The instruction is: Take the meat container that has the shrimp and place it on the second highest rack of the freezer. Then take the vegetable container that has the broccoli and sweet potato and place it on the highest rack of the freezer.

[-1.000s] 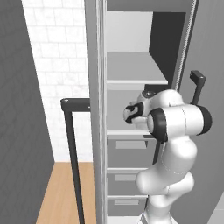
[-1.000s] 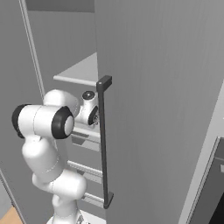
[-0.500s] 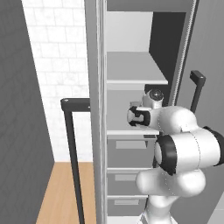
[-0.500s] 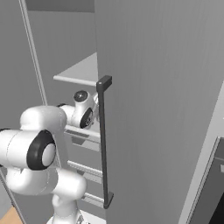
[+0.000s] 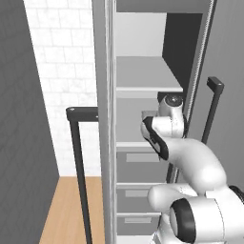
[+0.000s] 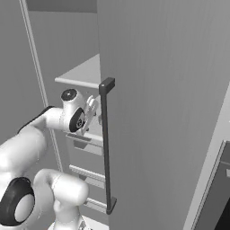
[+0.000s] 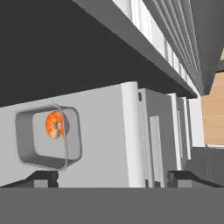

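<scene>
The meat container (image 7: 48, 138), a shallow grey tray, lies flat on the second highest rack (image 7: 103, 127) of the freezer (image 5: 143, 71). The orange shrimp (image 7: 54, 124) is inside it. My gripper (image 7: 113, 178) is open and apart from the tray, one fingertip (image 7: 41, 177) below the tray and the other far to the side. The dark inner side wall of the freezer stands alongside. From the base, my wrist (image 5: 171, 102) reaches in between the highest rack (image 5: 143, 74) and the second highest rack (image 5: 128, 144). The vegetable container is out of view.
Grey drawer fronts (image 5: 143, 164) sit under the shelves. The open freezer door with its black bar handle (image 6: 106, 143) stands close on the right of my arm (image 6: 54, 119). Another black handle (image 5: 78, 167), a white tile wall (image 5: 62, 71) and wood floor (image 5: 71, 209) are left.
The arm's elbow has swung down and toward the cameras while the hand stays at the shelf. The jaws have opened slightly wider.
</scene>
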